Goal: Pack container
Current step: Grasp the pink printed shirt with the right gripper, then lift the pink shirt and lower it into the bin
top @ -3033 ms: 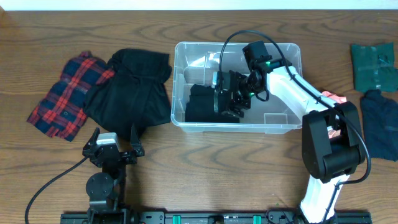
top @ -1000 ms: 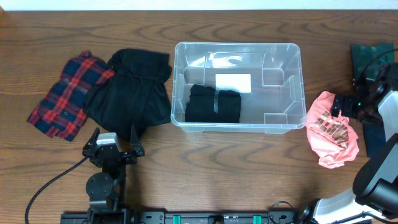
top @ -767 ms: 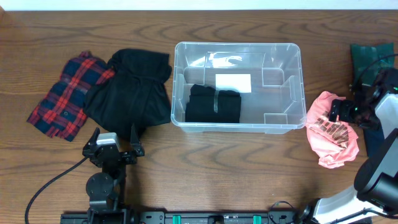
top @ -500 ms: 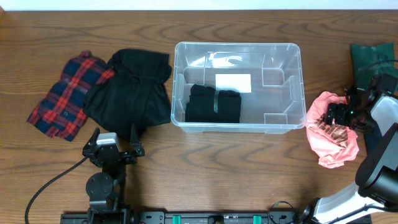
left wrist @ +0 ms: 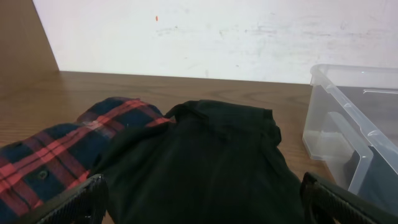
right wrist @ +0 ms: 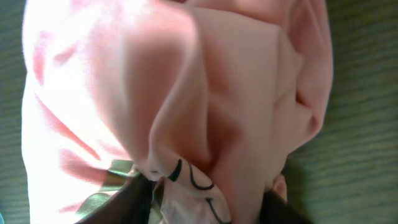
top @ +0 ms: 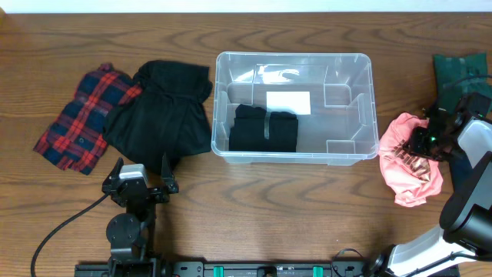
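The container (top: 292,55) is a clear bin at the table's middle, also seen at the right of the left wrist view (left wrist: 348,118). It holds a folded black garment (top: 263,131) beside a white label (top: 288,101). To its right lies a crumpled pink garment (top: 411,173). My right gripper (top: 423,142) is down on its upper part. In the right wrist view my right gripper (right wrist: 208,199) is shut on a bunched fold of the pink garment (right wrist: 174,81). My left gripper (top: 141,173) rests open near the front left, and the left wrist view shows my left gripper (left wrist: 202,202) facing a black garment (left wrist: 205,162).
A red plaid shirt (top: 81,115) and a loose black garment (top: 165,108) lie left of the container. A dark green cloth (top: 460,77) and a navy cloth (top: 469,165) lie at the right edge, partly behind the right arm.
The right arm left the container, came down on the pink garment and its jaws closed on a fold, bunching the cloth. The left arm has not moved.
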You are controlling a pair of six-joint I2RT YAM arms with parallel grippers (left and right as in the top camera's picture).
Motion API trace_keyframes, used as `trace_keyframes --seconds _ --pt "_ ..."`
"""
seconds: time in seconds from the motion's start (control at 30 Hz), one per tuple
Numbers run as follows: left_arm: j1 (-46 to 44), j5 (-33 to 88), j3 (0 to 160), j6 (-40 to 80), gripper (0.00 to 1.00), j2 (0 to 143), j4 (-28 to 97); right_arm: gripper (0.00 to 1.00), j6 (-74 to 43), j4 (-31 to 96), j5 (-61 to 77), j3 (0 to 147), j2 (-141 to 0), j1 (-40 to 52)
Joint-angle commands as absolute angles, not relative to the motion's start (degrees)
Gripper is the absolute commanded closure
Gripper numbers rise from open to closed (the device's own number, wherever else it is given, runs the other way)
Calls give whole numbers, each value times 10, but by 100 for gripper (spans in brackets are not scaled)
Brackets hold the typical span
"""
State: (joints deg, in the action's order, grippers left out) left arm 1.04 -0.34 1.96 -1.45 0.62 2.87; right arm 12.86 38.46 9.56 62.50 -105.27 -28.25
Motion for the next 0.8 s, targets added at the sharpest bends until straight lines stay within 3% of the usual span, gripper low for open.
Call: trace_keyframes --seconds 0.0,0.1,0.37,0.77 --pt "13 -6 2 -12 2 2 40 81 122 381 57 611 -1079 -285" --pt "13 -6 2 -12 2 2 40 99 122 397 82 632 -1078 -285" --pt "13 -6 2 -12 2 2 40 98 123 509 135 760 -1060 -285" --pt "13 -6 2 -12 2 2 40 99 156 689 295 1093 -1056 -250"
